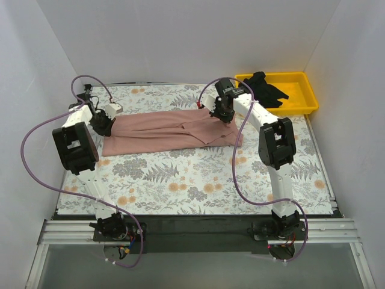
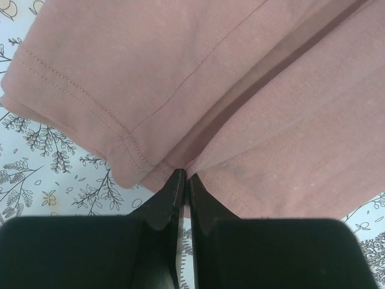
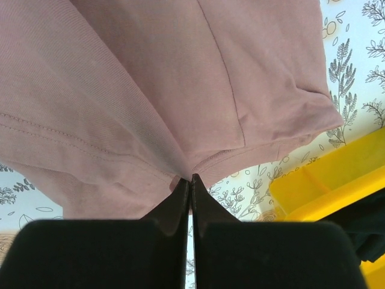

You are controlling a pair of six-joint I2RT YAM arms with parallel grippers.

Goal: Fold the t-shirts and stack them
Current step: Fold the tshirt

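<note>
A dusty pink t-shirt lies stretched lengthways across the far half of the table, folded into a long band. My left gripper is shut on its left end, pinching the hemmed edge between closed fingers. At the right end my right gripper is shut on the pink cloth, which bunches into the fingertips. A black t-shirt sits crumpled in the yellow bin.
The yellow plastic bin stands at the far right corner, its edge also showing in the right wrist view. The floral table cover spreads bare in front of the shirt. White walls close in three sides.
</note>
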